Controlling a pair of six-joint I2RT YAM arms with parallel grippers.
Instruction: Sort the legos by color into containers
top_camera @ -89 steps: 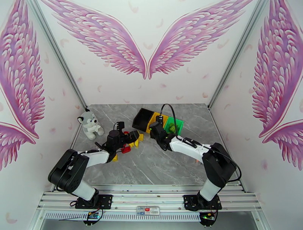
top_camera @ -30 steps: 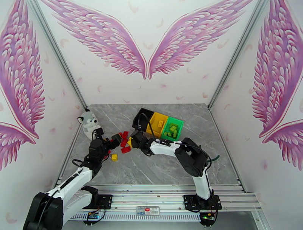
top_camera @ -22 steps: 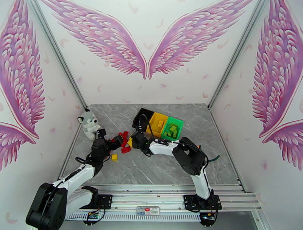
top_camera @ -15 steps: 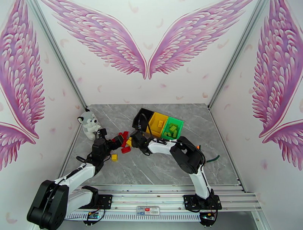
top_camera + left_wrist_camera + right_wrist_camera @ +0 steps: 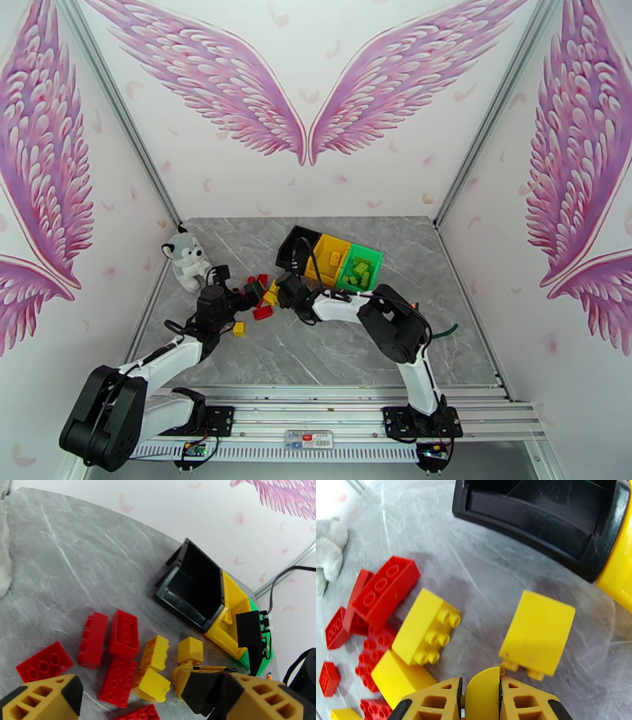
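The containers [image 5: 322, 260] stand joined in a row at the far middle of the table [image 5: 355, 347], long axis slanting from the black bin [image 5: 283, 254] at far left through the yellow bin [image 5: 324, 251] to the green bin [image 5: 376, 257] at near right, open tops up. The left gripper [image 5: 245, 297] hangs at the pile's left side, jaws spread wide and empty; a second ago it sat farther back toward the plush toy [image 5: 186, 260]. The right gripper [image 5: 480, 683] is down at the pile's right side, jaws clamped on a yellow lego [image 5: 482, 695] held edge-on; a second ago they stood apart, and three seconds ago this gripper was over the bins. The loose legos [image 5: 263, 312], red and yellow, lie in front of the black bin and to its left. Two long red bricks [image 5: 124, 634] lie side by side, long axes parallel; one yellow brick [image 5: 426, 628] lies on its side, studs pointing toward another yellow brick [image 5: 537, 638] beside the right gripper
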